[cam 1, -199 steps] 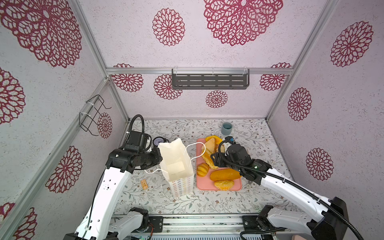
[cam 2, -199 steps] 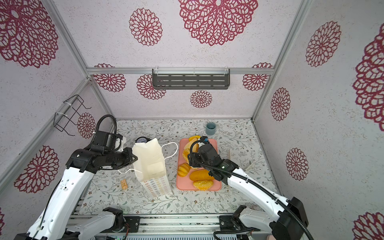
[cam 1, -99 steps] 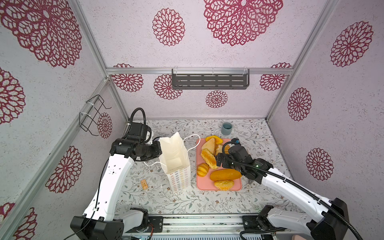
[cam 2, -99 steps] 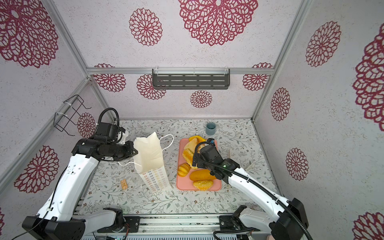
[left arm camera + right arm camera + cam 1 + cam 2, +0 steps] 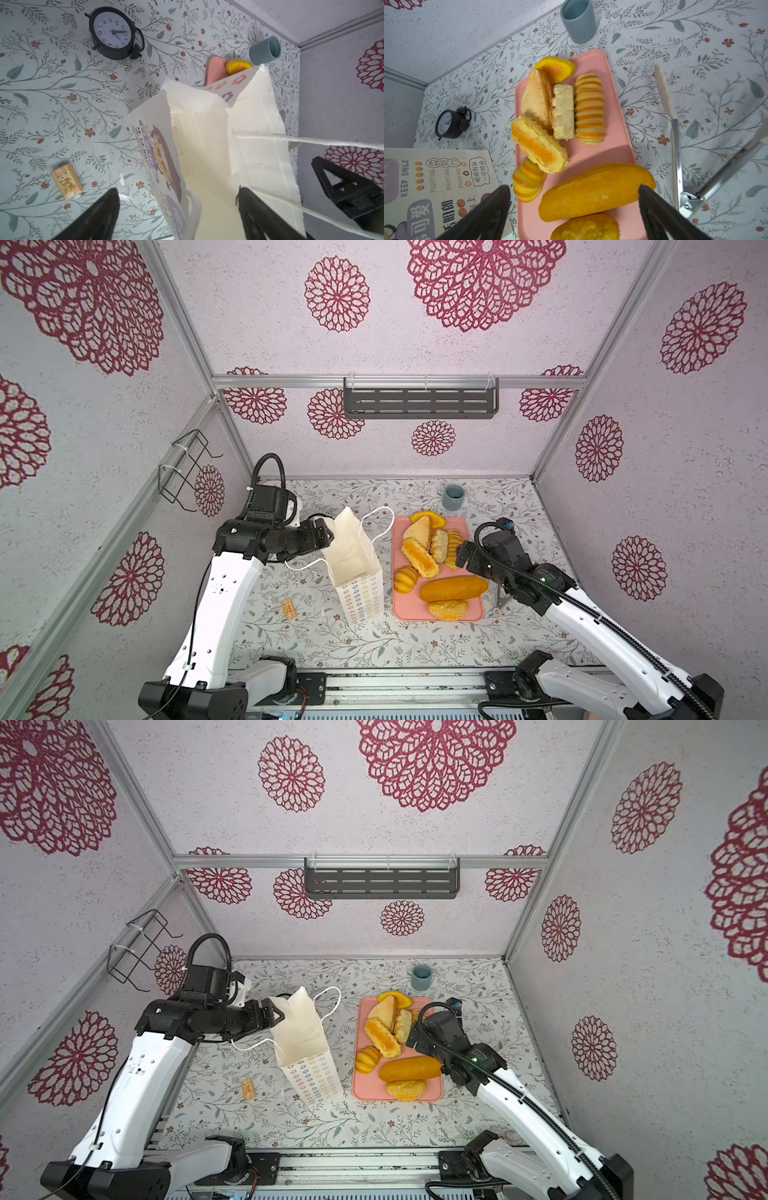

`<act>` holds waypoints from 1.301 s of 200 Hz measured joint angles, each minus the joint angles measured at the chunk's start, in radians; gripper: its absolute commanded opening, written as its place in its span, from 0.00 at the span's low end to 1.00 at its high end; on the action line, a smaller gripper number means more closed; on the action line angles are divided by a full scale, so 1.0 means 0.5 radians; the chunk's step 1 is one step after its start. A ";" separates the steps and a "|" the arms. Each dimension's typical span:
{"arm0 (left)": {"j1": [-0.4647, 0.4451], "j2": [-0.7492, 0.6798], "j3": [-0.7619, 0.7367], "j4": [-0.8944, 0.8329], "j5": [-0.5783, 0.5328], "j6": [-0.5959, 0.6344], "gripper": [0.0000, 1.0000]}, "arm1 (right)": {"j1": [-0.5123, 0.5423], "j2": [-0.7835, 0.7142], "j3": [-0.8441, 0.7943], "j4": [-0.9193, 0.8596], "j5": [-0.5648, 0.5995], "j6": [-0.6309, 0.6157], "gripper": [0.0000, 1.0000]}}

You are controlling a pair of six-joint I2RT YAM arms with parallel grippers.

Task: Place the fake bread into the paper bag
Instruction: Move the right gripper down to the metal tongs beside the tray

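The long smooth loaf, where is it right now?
In a top view the long loaf lies crosswise on the pink tray, right of the paper bag, behind the tray's nearest bun.

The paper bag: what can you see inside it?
Only bare white inner walls show inside the paper bag; no item is visible there. The bottom behind the printed front wall is covered, so that part cannot be checked.

Golden-brown round toy bun (image 5: pixel 585 227) runs off the right wrist view's edge; tall white paper bag (image 5: pixel 436 176) cropped there too.
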State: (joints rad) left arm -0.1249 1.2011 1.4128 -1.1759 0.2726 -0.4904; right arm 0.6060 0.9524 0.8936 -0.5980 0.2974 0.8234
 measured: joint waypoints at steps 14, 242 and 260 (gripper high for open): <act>0.009 -0.012 0.043 -0.015 -0.012 0.000 0.97 | -0.005 -0.071 -0.015 -0.035 0.053 0.014 0.96; -0.069 -0.192 0.459 -0.106 -0.484 0.028 0.97 | -1.015 0.018 -0.330 -0.418 -0.333 -0.180 0.87; -0.067 -0.203 0.409 -0.065 -0.484 0.041 0.97 | -1.015 0.081 -0.348 -0.355 -0.352 -0.175 0.86</act>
State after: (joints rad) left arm -0.1585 1.0996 1.6173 -1.2083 0.0307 -0.4698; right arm 0.0986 0.9928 0.7197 -0.7753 0.1211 0.7361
